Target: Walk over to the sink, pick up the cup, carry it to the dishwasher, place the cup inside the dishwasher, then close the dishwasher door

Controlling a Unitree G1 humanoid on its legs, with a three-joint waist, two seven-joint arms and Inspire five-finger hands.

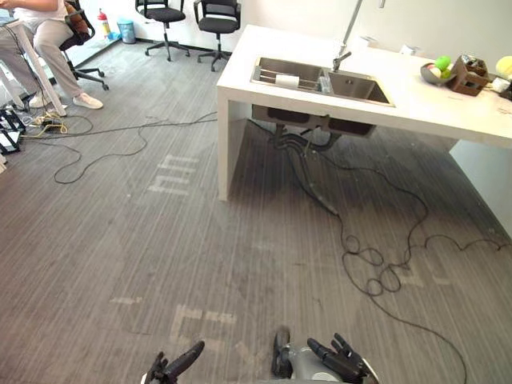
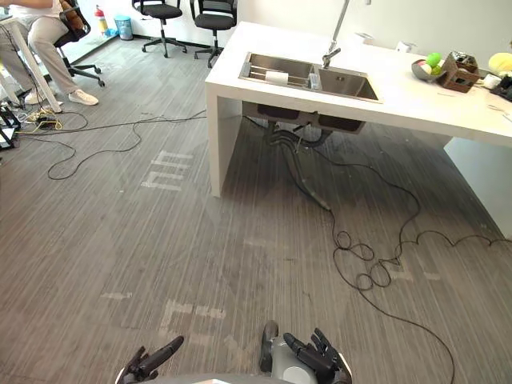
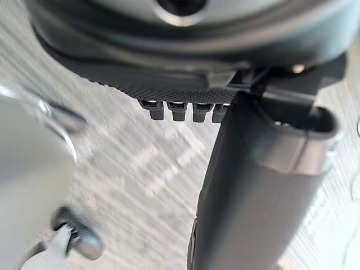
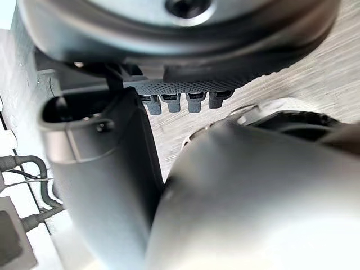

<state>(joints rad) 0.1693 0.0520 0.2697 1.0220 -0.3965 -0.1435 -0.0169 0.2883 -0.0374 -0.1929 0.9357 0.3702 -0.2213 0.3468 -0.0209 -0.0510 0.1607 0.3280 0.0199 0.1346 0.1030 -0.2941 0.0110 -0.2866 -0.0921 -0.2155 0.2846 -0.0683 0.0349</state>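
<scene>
A white cup (image 1: 286, 81) lies on its side in the left basin of the steel sink (image 1: 258, 78), set in a white counter (image 1: 416, 102) across the room. A tall faucet (image 1: 346, 44) rises behind the sink. My left hand (image 1: 174, 366) hangs low at the bottom of the view, fingers straight, holding nothing. My right hand (image 1: 339, 358) hangs beside it with relaxed fingers, also empty. In the left wrist view the thumb (image 3: 253, 185) (image 4: 101, 180) stands out over bare floor. Both hands are far from the cup.
Black cables (image 1: 376, 272) loop over the grey floor below the counter and run to the left. A bowl of green fruit (image 1: 436, 72) and a brown box (image 1: 470, 74) sit on the counter's right. Two office chairs (image 1: 218, 24) and a seated person (image 1: 44, 40) are at the back left.
</scene>
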